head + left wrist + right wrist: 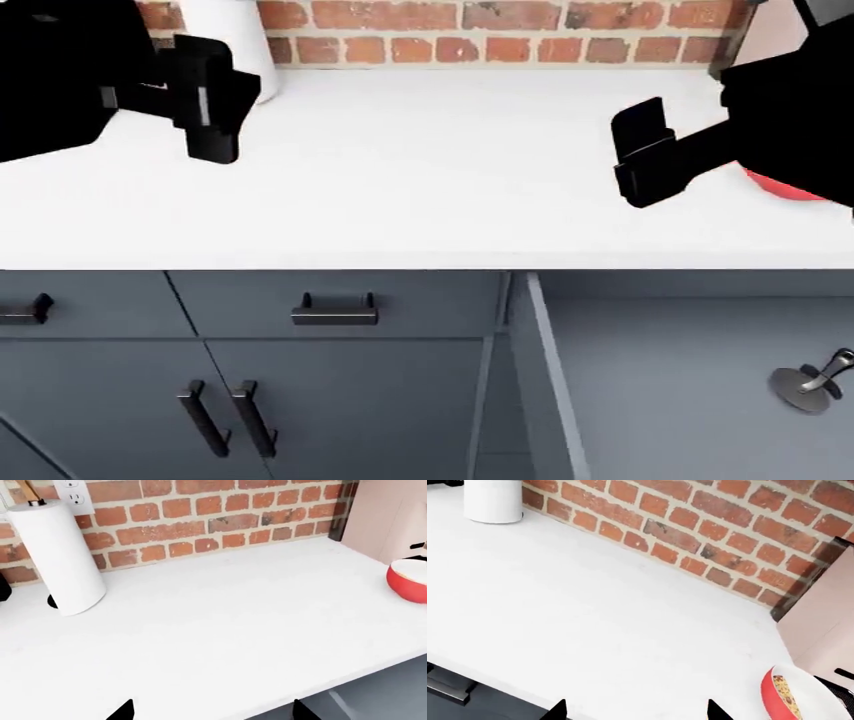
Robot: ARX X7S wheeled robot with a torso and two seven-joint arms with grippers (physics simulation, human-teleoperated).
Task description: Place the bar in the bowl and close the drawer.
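Bar already in bowl; open drawer rigid, likely smooth-sliding, best pushed at front panel, with both pincers spread and empty.

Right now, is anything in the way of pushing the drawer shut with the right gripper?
Nothing visible blocks it. The drawer stands open below the counter edge, with only a utensil lying flat inside. The right gripper hangs open over the counter. The drawer's front is out of view.
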